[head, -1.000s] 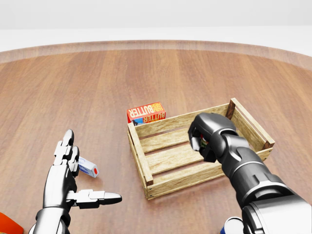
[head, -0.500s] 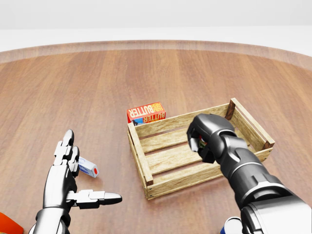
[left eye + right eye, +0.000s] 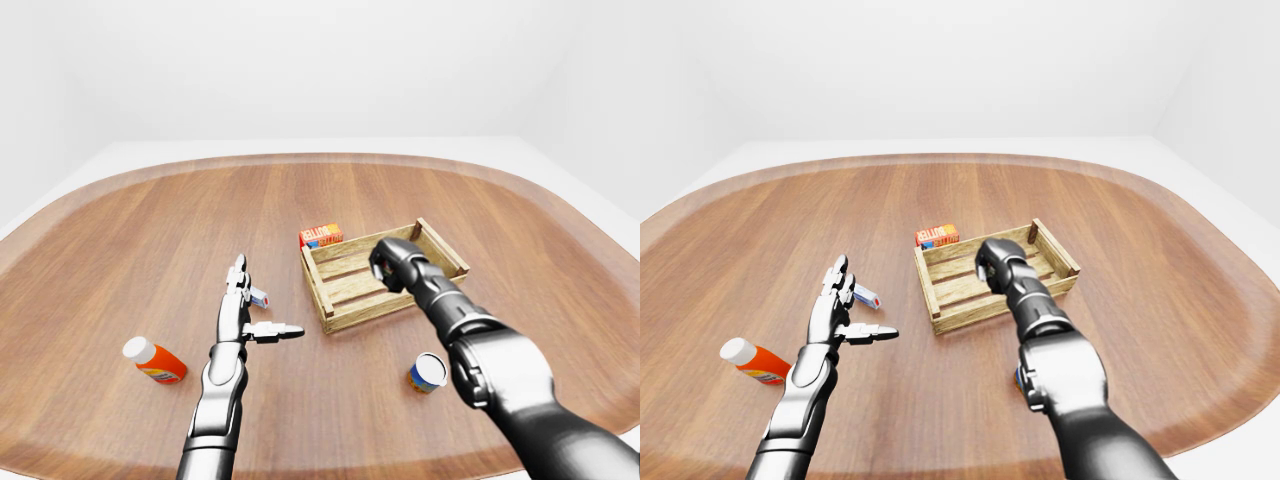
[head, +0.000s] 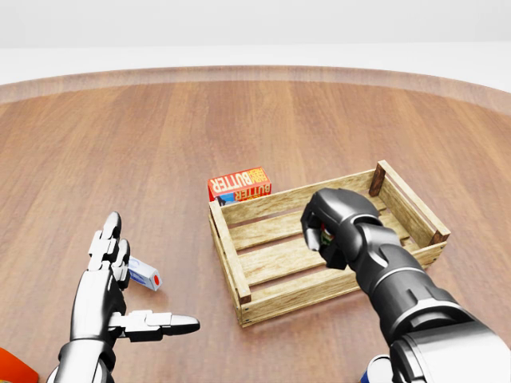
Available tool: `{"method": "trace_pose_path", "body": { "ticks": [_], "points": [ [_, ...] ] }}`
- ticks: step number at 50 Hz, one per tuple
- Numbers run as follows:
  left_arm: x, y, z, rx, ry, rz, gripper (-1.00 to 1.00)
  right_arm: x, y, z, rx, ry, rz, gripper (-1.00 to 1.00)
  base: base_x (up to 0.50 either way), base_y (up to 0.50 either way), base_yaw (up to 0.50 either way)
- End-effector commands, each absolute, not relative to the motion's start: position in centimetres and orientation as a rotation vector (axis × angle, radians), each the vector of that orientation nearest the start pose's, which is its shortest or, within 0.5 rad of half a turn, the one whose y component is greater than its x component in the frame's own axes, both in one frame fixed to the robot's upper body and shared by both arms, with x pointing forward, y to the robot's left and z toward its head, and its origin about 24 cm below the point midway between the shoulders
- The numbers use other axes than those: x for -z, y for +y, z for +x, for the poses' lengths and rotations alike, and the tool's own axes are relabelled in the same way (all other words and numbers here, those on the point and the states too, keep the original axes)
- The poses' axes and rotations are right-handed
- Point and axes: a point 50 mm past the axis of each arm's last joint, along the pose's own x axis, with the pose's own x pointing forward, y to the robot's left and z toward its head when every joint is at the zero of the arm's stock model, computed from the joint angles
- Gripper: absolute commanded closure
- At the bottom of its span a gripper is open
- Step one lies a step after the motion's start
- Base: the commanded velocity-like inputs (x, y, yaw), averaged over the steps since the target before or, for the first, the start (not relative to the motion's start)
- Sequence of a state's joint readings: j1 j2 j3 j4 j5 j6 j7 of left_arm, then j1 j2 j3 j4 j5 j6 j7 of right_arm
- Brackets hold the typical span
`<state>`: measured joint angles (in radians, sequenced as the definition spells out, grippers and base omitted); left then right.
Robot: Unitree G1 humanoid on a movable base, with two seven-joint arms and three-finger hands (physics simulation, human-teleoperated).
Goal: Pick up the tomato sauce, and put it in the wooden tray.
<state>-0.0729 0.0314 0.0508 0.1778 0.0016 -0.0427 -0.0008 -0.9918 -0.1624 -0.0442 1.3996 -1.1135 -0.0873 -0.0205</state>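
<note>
Right hand [image 4: 323, 231] shifted slightly left over the slatted wooden tray [image 4: 231, 255], fingers curled around a small red-and-green item, probably the tomato sauce. Looks light, rigid, maybe slick; grip its sides. Left hand [image 4: 112, 295] open above the brown counter [image 4: 160, 144].
</note>
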Motion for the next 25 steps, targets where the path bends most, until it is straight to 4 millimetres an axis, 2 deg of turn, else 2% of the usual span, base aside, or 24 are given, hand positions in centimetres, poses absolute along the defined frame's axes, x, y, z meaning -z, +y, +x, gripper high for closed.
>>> {"method": "trace_pose_path", "body": {
  "ticks": [1, 13, 25],
  "points": [
    [-2.22, 16.34, 26.57, -0.033, 0.064, 0.029, -1.0, -5.2, -14.62, 38.81, -0.293, 0.266, -1.26, 1.0, 0.0, 0.0, 0.0],
    [-2.21, 16.34, 26.56, -0.032, 0.064, 0.028, -1.0, -4.66, -14.65, 38.53, -0.3, 0.279, -1.254, 1.0, 0.0, 0.0, 0.0],
    [-2.24, 16.3, 26.5, -0.032, 0.065, 0.028, -1.0, -5.04, -14.64, 38.73, -0.294, 0.271, -1.254, 1.0, 0.0, 0.0, 0.0]
  ]
}}
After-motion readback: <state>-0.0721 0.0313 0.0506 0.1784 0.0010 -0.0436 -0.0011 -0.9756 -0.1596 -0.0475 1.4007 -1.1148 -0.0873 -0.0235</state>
